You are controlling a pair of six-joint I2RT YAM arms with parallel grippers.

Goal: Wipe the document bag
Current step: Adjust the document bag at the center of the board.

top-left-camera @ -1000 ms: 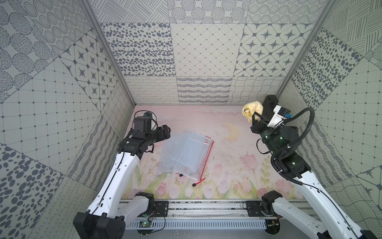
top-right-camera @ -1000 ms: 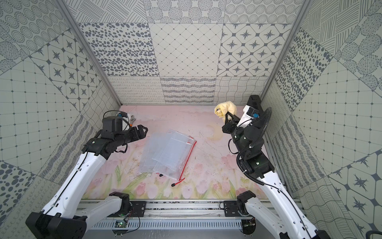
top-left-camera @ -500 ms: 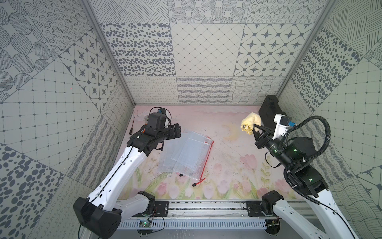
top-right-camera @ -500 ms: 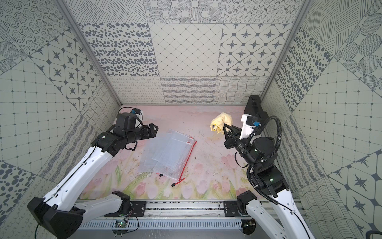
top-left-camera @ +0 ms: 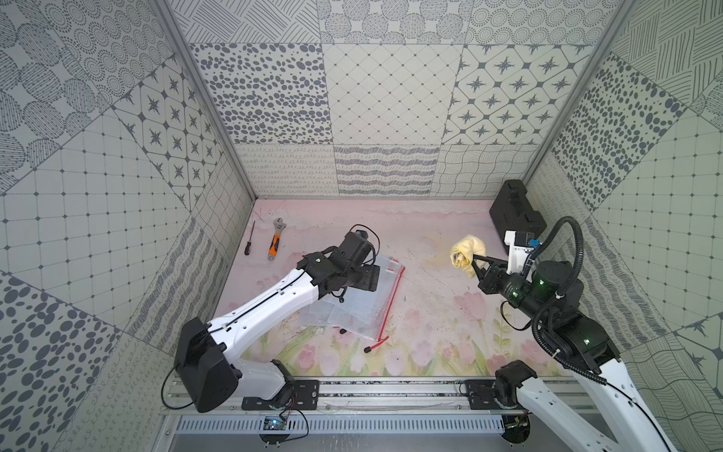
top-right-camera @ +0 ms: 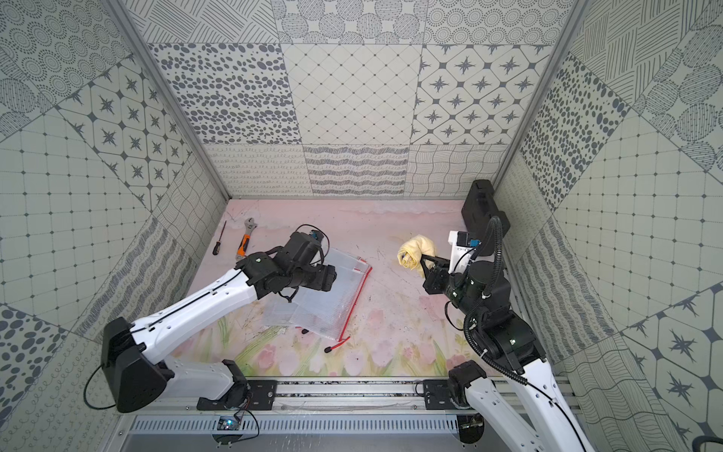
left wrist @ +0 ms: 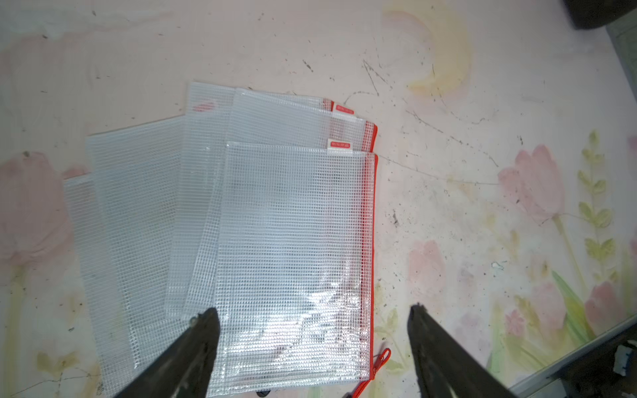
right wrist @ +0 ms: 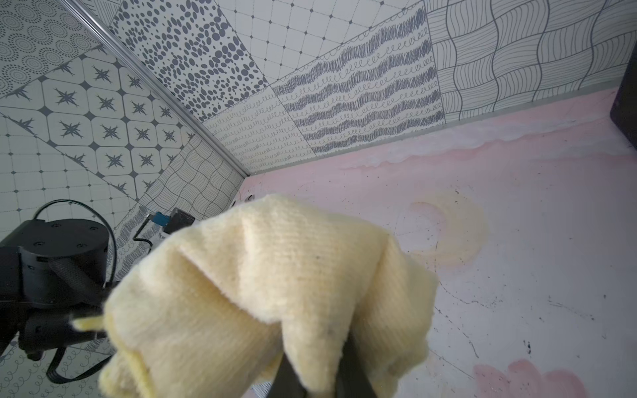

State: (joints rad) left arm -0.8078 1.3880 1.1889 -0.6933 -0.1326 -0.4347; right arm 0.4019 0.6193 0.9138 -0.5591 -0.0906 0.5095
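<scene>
Wiping not yet begun: cloth (top-left-camera: 465, 250) held aloft, bags (top-left-camera: 364, 309) untouched.
Mesh bags with red zips (left wrist: 372, 224) lie fanned on the table (top-left-camera: 430, 313) at centre frame. The left end effector (left wrist: 312, 312) hovers over them, wide open and empty. The right end effector (top-left-camera: 475, 263), right of centre, is clamped on the yellow cloth, well apart from the bags. All wiping looks left to do. The left arm (top-left-camera: 274, 301) hides the bags' upper part in both top views; cloth covers most of the right end effector in its wrist view.

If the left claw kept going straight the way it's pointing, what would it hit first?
Probably the top document bag; the left gripper aims at it, jaws open, though its height is unclear.
</scene>
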